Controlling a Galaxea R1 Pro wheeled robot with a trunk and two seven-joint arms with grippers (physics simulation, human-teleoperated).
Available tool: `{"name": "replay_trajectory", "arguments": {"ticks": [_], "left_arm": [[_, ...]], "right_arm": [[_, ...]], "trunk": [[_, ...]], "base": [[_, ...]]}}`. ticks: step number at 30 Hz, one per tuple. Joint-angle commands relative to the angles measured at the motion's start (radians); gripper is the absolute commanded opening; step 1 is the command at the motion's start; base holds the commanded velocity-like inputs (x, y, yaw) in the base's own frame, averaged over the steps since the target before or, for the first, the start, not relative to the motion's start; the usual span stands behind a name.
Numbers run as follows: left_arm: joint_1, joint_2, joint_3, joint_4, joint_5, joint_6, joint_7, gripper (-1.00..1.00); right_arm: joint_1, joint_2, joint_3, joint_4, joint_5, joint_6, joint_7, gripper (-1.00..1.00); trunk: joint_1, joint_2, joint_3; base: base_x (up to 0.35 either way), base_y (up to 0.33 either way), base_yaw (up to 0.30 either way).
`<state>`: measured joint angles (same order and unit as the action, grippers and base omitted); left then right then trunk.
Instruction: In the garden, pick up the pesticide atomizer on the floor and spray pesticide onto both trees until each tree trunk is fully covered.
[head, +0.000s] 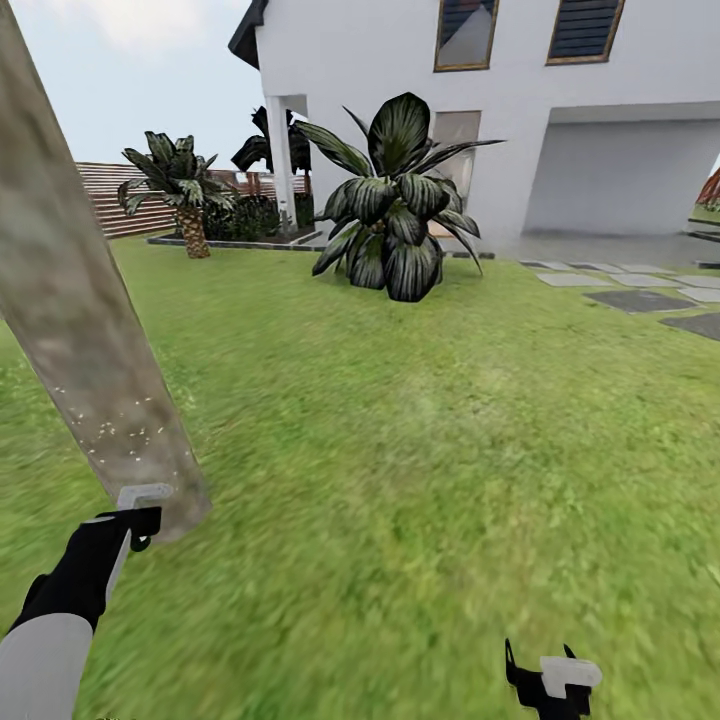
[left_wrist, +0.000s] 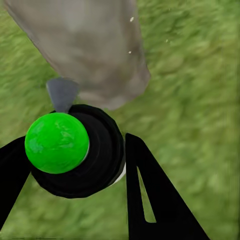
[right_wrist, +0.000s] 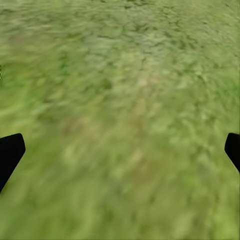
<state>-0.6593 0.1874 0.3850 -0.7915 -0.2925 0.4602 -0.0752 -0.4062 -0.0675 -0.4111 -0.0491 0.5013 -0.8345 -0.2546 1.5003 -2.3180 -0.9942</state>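
Head view: atomizer (head: 125, 535) off the lawn (head: 420, 480), held in the left gripper (head: 120, 535) beside the trunk (head: 75, 300) base. Pale specks dot the lower trunk; coverage looks partial, and the second tree is judged untreated.

Left wrist view: fingers (left_wrist: 150, 200) closed on the atomizer, one each side; green dot on top, nozzle toward the trunk.

Right wrist view: right gripper (right_wrist: 120, 150) spread wide, empty, over grass.

Smooth mottled tree trunk (head: 75, 330), glossy atomizer (left_wrist: 75, 152)
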Motion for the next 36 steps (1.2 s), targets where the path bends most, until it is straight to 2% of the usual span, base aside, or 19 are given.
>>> {"name": "replay_trajectory", "arguments": {"ticks": [1,2,5,8,12,25,36], "left_arm": [[0.000,0.001,0.000,0.000,0.000,0.000,0.000,-1.00],[0.001,0.004,0.000,0.000,0.000,0.001,0.007,-1.00],[0.001,0.013,0.000,0.000,0.000,0.003,0.077,-1.00],[0.002,0.011,-0.003,0.000,0.001,0.002,0.100,-1.00],[0.003,0.008,-0.004,0.000,0.002,0.002,0.103,-1.00],[0.004,0.009,-0.002,0.000,0.004,0.002,0.104,-1.00],[0.004,0.002,-0.005,0.001,0.004,0.000,0.103,-1.00]], "right_arm": [[0.000,0.000,0.000,0.000,0.000,0.000,0.000,1.00],[0.000,0.000,0.000,0.000,0.000,0.000,0.000,1.00],[0.000,0.000,0.000,0.000,0.000,0.000,0.000,1.00],[0.000,0.000,0.000,0.000,0.000,0.000,0.000,1.00],[0.000,0.000,0.000,0.000,0.000,0.000,0.000,1.00],[0.000,0.000,0.000,0.000,0.000,0.000,0.000,1.00],[0.000,0.000,0.000,0.000,0.000,0.000,0.000,1.00]], "trunk": [[0.000,0.000,0.000],[0.000,0.000,0.000],[0.000,0.000,0.000],[0.000,0.000,0.000],[0.000,0.000,0.000],[0.000,0.000,0.000],[0.000,0.000,0.000]], "base": [[0.159,-0.250,0.264],[0.159,-0.250,0.271],[0.159,-0.250,0.276],[0.161,-0.249,0.277],[0.203,-0.221,0.247],[0.220,-0.202,0.031],[0.066,-0.074,0.265]]}}
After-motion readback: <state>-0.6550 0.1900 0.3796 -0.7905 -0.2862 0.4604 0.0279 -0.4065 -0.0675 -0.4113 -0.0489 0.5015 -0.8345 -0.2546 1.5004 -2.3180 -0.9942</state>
